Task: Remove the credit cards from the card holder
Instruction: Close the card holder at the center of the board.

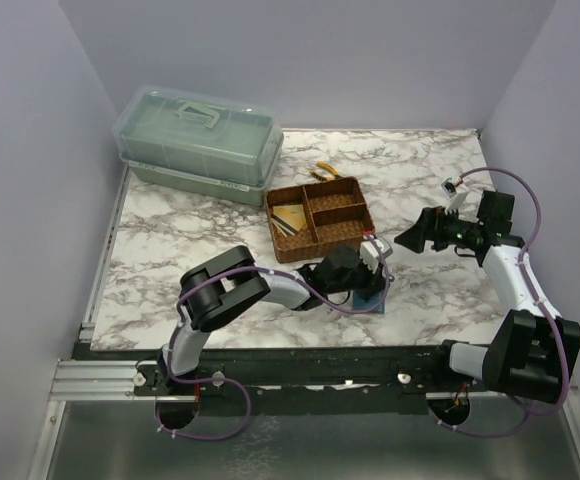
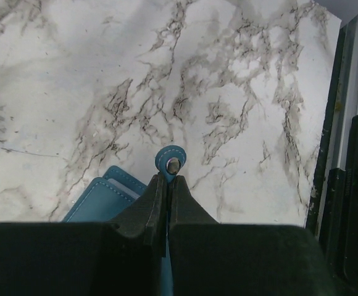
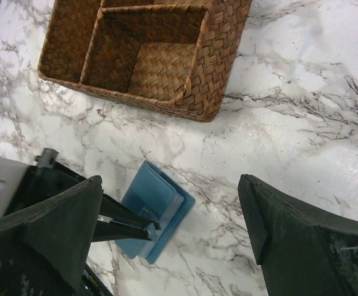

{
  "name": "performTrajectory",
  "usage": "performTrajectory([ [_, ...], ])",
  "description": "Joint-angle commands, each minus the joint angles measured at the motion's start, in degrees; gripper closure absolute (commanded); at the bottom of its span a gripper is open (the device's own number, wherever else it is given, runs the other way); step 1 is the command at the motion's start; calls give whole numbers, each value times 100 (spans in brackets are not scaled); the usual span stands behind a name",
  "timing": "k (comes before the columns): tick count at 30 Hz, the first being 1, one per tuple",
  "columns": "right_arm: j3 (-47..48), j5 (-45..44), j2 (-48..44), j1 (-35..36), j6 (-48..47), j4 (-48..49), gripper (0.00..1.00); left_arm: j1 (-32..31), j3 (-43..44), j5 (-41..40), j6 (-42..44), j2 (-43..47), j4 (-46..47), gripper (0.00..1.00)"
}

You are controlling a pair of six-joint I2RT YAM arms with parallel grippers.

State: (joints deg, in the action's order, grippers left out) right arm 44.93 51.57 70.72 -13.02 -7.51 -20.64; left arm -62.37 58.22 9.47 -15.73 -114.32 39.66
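Observation:
The teal-blue card holder (image 1: 366,296) lies on the marble table in front of the woven tray. It also shows in the right wrist view (image 3: 149,196). My left gripper (image 2: 168,180) is shut on the holder's snap tab (image 2: 170,160), low over the table; the holder's body (image 2: 97,198) lies to its left. A pale card edge (image 2: 122,185) shows between the holder's flaps. A yellowish flat card (image 1: 290,217) lies in the tray's large compartment. My right gripper (image 3: 170,185) is open and empty, above the holder and to its right (image 1: 416,238).
The brown woven three-compartment tray (image 1: 342,237) stands mid-table; it also shows in the right wrist view (image 3: 213,74). Yellow-handled pliers (image 1: 325,172) lie behind it. A green lidded box (image 1: 198,140) stands at the back left. The black rail (image 2: 345,154) runs along the near edge.

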Motion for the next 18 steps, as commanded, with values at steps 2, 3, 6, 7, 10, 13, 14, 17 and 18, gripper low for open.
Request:
performTrajectory([
  [2, -21, -106, -84, -70, -92, 18, 0, -19, 248, 228, -465, -564, -213, 92],
  [3, 3, -76, -83, -70, -168, -28, 0, -21, 251, 172, -520, -594, -213, 87],
  [6, 33, -36, -80, -70, -286, -120, 0, -25, 173, -16, -649, -563, -261, 73],
  [7, 40, -11, -84, -70, -317, -130, 0, -21, 132, -76, -675, -520, -291, 69],
  [10, 83, 237, -61, -70, -628, -319, 0, -22, 48, -217, -711, -358, -441, 60],
  [13, 146, 347, 8, -74, -918, -521, 1, -21, -12, -295, -740, -129, -573, 56],
  [14, 170, 354, 21, -71, -977, -582, 1, -21, -44, -331, -763, -36, -600, 55],
  [17, 166, 360, 13, -74, -1020, -599, 1, -21, -178, -435, -839, 364, -666, 50],
  [18, 166, 365, 12, -77, -1020, -599, 1, -21, -249, -490, -894, 522, -702, 46],
])
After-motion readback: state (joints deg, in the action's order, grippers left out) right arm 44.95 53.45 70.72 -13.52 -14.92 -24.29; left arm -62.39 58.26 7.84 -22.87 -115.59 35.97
